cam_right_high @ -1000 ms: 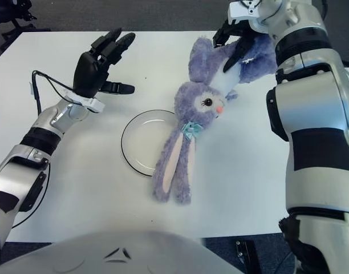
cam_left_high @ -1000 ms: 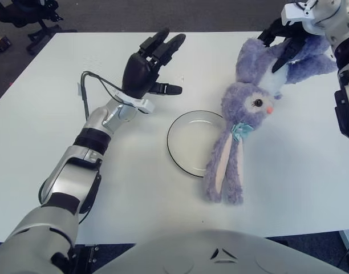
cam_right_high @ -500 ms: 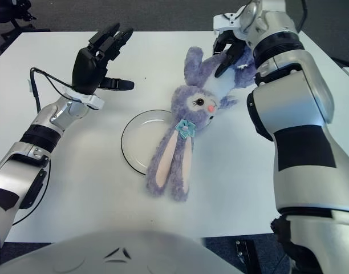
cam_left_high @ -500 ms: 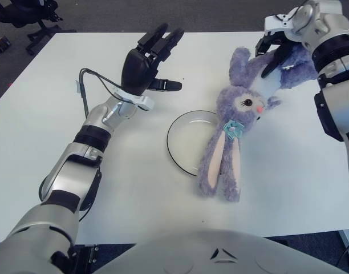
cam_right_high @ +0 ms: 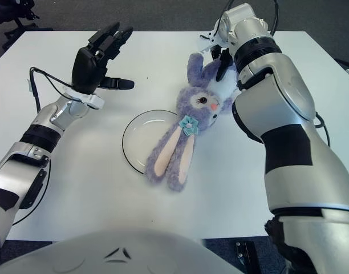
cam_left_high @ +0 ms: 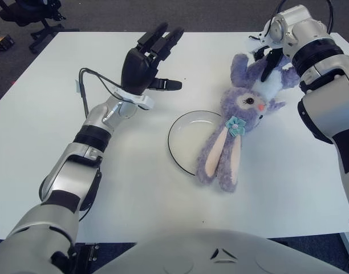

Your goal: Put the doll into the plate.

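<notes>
Right hand (cam_left_high: 270, 54) apparently grips doll (cam_left_high: 238, 117) overlapping plate (cam_left_high: 183, 137); left hand (cam_left_high: 145, 63) fingers spread.

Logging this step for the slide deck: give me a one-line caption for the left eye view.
Right hand grips purple plush bunny doll, its ears overlapping the white black-rimmed plate; left hand open above the table.

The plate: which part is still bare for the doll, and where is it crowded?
The plate is bare on its left, toward the open left hand. Its right rim is crowded: the doll, held by the right hand, overlaps it.
</notes>
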You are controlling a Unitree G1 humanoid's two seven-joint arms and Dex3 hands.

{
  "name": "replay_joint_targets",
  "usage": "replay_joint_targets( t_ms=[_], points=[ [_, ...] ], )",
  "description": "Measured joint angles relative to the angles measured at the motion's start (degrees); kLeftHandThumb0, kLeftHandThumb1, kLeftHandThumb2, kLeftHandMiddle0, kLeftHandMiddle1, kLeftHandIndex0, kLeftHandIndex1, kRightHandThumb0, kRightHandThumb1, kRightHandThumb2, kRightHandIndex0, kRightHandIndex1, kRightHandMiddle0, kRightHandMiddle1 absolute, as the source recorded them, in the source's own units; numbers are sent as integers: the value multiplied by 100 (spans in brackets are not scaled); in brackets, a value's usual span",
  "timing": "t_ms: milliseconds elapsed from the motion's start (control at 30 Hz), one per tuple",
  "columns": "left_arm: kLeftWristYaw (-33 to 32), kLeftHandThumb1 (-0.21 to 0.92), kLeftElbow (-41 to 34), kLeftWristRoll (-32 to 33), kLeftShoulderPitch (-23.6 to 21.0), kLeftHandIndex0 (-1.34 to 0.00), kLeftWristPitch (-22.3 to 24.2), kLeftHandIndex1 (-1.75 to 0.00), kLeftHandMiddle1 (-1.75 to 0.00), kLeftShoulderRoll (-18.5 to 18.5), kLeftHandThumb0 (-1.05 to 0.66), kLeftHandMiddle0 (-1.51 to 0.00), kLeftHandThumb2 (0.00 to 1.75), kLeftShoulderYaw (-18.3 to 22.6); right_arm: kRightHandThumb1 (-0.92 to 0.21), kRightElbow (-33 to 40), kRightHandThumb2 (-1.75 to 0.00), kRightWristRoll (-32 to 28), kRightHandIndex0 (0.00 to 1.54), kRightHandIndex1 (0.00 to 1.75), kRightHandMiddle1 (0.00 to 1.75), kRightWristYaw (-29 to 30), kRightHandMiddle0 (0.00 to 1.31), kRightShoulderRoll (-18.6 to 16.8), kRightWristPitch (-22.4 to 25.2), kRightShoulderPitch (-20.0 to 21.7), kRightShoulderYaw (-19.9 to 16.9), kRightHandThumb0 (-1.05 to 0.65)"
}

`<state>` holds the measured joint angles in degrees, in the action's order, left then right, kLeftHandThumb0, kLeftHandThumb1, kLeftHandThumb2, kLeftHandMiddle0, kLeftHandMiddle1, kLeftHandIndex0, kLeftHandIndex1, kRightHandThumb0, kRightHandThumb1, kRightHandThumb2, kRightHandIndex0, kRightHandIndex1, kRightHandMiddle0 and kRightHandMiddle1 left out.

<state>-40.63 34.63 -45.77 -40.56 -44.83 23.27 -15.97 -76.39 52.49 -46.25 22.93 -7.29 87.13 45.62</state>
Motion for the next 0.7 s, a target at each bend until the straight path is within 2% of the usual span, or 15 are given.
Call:
replay_joint_targets(
  t_ms=[67,200,433,633,700],
  points=[
    [0,92,-12,1,1,-41,8,-24,-1,-2,-31,-51,31,0,-92,1,-33,-8,45,16,4,63,23,-1,-5,-1,-12,-83],
    [6,92,-34,5,5,-41,8,-25,-1,-6,-32,-52,31,0,-92,5,-37,-108,27,5,1,203,20,21,-89,-1,-140,-87],
    [41,92,-51,21,13,-41,7,-25,-1,-19,-31,-52,31,0,-92,21,-55,-593,34,3,0,442,18,281,-603,0,-683,-90],
    [66,92,-51,34,26,-40,8,-25,-1,-17,-31,-52,31,1,-92,21,-58,-641,36,3,0,499,18,365,-703,1,-794,-90],
    [69,92,-52,35,26,-40,7,-25,-1,-19,-32,-52,31,1,-92,16,-69,-707,43,3,2,538,23,370,-734,-4,-886,-89]
  ],
)
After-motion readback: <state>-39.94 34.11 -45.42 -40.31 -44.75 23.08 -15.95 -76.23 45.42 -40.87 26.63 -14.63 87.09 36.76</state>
